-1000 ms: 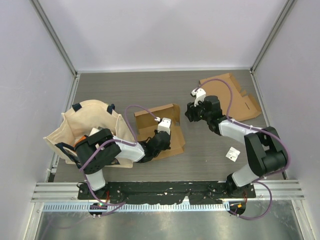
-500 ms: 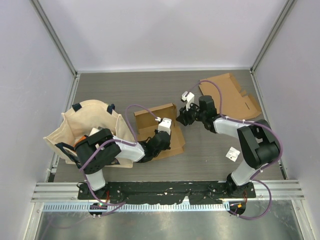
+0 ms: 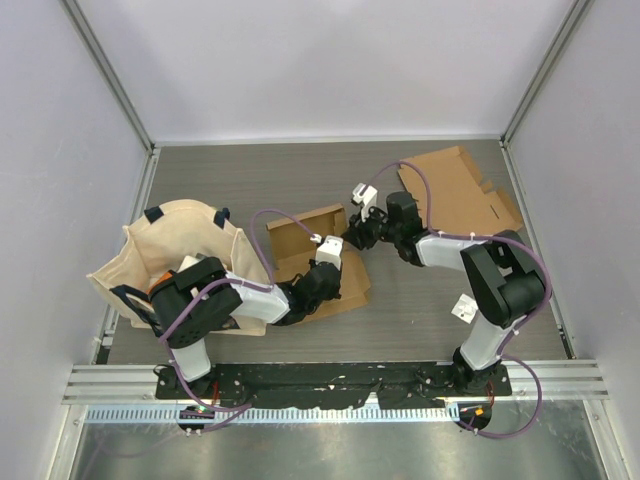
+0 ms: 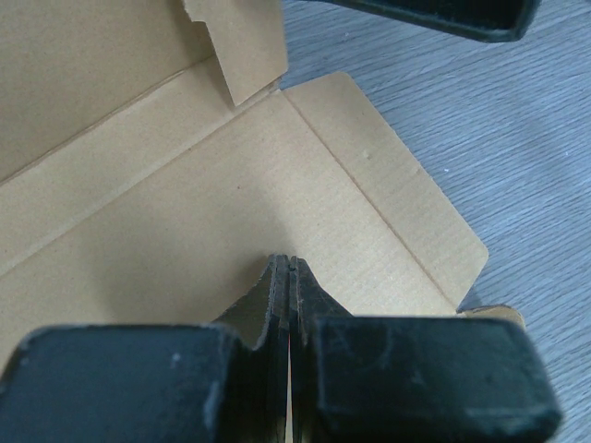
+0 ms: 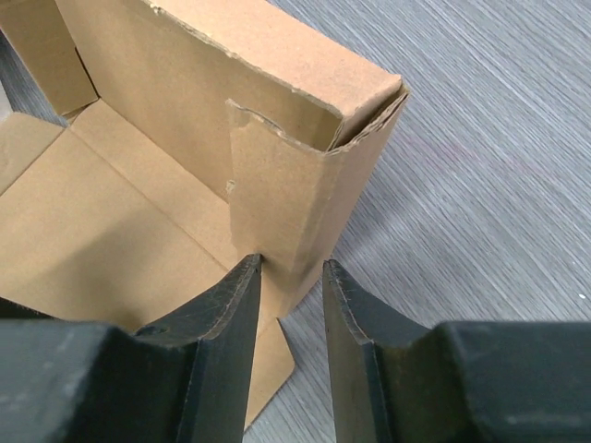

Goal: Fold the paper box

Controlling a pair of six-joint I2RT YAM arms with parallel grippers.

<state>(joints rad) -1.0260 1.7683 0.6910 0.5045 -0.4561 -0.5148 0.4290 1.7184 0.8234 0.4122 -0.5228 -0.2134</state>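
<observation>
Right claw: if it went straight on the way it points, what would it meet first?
Probably the paper box: its upright corner flap stands right ahead of the right claw, between the open jaws.

paper box (image 5: pixel 305 194): matt brown corrugated cardboard, ragged edges; table (image 3: pixel 250 180): grey woodgrain; bag (image 3: pixel 180 235): cream cloth.

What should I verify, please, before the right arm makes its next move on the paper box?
1. Right gripper astride the upright corner wall of the paper box: ok.
2. Its jaws clamped on that wall: not ok, a gap shows.
3. Left gripper shut, over the box floor: ok.
4. Left gripper actually pressing the floor down: cannot tell.
5. Grippers apart from each other: ok.
</observation>
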